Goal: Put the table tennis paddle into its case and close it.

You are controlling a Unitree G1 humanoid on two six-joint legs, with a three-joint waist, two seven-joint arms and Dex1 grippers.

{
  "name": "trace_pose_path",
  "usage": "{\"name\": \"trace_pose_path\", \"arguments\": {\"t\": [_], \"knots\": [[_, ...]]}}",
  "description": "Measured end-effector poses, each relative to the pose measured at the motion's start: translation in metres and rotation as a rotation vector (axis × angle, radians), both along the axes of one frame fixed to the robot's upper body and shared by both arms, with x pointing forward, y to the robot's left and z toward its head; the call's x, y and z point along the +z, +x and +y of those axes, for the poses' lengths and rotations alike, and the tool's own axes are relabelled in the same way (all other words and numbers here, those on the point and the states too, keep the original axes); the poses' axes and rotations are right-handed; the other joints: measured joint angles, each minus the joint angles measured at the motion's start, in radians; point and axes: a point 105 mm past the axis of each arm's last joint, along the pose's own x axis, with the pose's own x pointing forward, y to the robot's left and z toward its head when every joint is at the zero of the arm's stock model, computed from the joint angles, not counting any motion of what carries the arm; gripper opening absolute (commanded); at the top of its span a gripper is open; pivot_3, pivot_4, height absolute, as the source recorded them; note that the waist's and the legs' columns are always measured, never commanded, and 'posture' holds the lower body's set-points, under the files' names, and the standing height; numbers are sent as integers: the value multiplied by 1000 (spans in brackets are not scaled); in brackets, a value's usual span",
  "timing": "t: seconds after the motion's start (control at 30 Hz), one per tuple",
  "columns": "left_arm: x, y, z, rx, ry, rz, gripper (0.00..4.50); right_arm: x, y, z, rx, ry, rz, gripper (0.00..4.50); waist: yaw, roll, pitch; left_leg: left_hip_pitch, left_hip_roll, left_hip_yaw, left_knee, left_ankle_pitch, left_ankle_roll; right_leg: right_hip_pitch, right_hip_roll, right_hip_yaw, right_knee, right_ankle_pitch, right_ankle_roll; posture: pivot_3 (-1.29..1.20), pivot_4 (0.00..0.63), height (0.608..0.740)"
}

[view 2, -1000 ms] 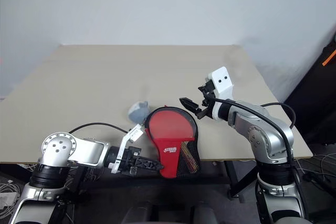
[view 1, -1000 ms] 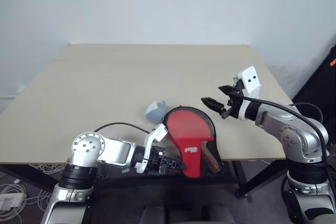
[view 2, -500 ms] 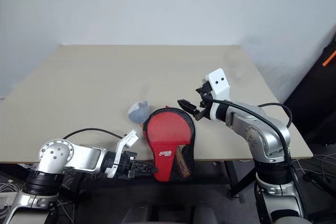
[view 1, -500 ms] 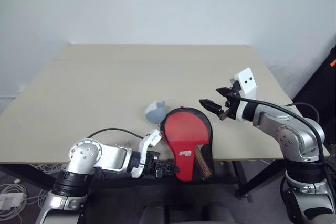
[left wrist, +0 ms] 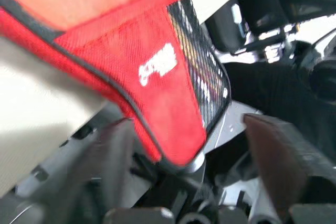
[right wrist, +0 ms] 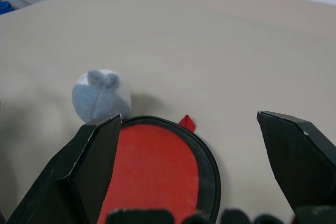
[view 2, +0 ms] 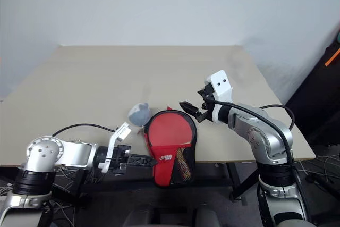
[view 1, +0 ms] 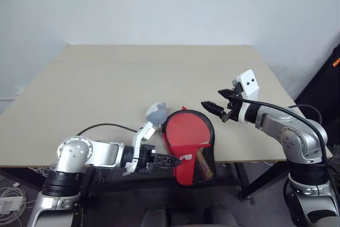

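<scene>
The red case (view 1: 187,131), edged in black, lies at the table's front edge with its narrow handle end and mesh pocket (view 1: 205,159) hanging over the edge. I cannot make out the table tennis paddle apart from the case. My left gripper (view 1: 169,160) sits just off the table's front edge, pointing at the case's hanging end. In the left wrist view its fingers (left wrist: 278,161) stand wide apart, open, with the case's end (left wrist: 168,129) between them. My right gripper (view 1: 214,111) hovers open just above the case's far right rim, holding nothing.
A small grey and white soft ball (view 1: 156,112) rests on the table (view 1: 106,83) just left of the case's round end. A cable loops over the table edge by my left arm. The far half of the table is bare.
My left gripper has opened, let go of the case's hanging end and drawn back a little to the left. The case has settled lower over the table edge. The right gripper stays still.
</scene>
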Motion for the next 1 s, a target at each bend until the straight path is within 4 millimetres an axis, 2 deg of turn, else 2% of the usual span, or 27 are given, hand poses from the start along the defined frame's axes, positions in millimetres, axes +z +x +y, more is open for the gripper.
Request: {"name": "trace_pose_path", "arguments": {"t": [0.1, 0.23, 0.3, 0.37, 0.43, 0.5, 0.57, 0.63, 0.7, 0.87, 1.0], "knots": [[20, -1, 6, -45, -9, -79, 4463, 0, 0, 0, 0, 1, -3, 4500, 0, 0, 0, 0, 0, 1, -1, 0, -1, 0, 0, 0, 0, 0, 0, 0, 0, 740], [51, 21, 14, -21, -70, -229, 4463, 0, 1, 3, 8, 5, -2, 4500, 1, 1, 0, 0, 0, 1, -1, 0, -1, -2, 0, 0, -1, 0, 0, 0, 0, 740], [65, 36, 16, 9, -106, -318, 4500, -1, 1, 6, 14, 16, 4, 4118, 1, 0, 0, 0, 0, 1, -2, 0, -1, -1, 0, 0, -1, 0, 0, 0, 0, 740], [79, 62, 25, 73, -118, -478, 4500, -3, 4, 11, 13, 41, 21, 3638, 1, 1, 1, 0, 0, 1, -3, 1, -3, -2, 0, 0, -1, 0, 0, 0, 0, 740], [96, 94, 42, 161, -94, -669, 4500, -1, 8, 17, 13, 62, 25, 2965, 0, 1, 1, 0, 0, 2, -5, 1, -3, -2, 0, 0, -1, 0, -1, 0, 0, 740], [104, 115, 56, 228, -82, -777, 4500, -1, 10, 21, 11, 80, 34, 2193, 0, 1, 1, 0, 0, 2, -6, 2, -3, -2, 0, 0, -1, 0, -1, 0, 0, 740], [101, 128, 66, 278, -66, -827, 4500, -3, 12, 27, 15, 93, 51, 1455, 0, 1, 1, 0, 0, 2, -6, 3, 0, -2, 0, 0, -1, 0, -1, 0, 0, 740], [87, 139, 73, 325, -48, -824, 4500, -9, 14, 35, 19, 95, 68, 723, 0, 1, 1, 0, 0, 2, -6, 4, 1, -2, 0, 0, -1, 0, -1, 0, 0, 740], [71, 144, 71, 346, -46, -803, 4500, -14, 17, 43, 19, 98, 83, 39, 0, 0, 1, -2, 0, 1, -6, 4, 1, -3, 0, 0, -1, 0, 0, 0, 0, 740], [45, 148, 63, 355, -49, -769, 4500, -30, 21, 57, 12, 57, 95, 39, 0, 0, 1, -12, 0, 0, -2, 5, 3, -11, 1, 0, 1, 4, -1, 0, 0, 740], [24, 152, 64, 387, -34, -728, 4500, -47, 24, 62, 8, 8, 109, 39, 0, 0, 0, -13, 0, 0, -2, 5, 3, -12, 1, 0, 1, 4, -1, 0, 0, 740]]}}
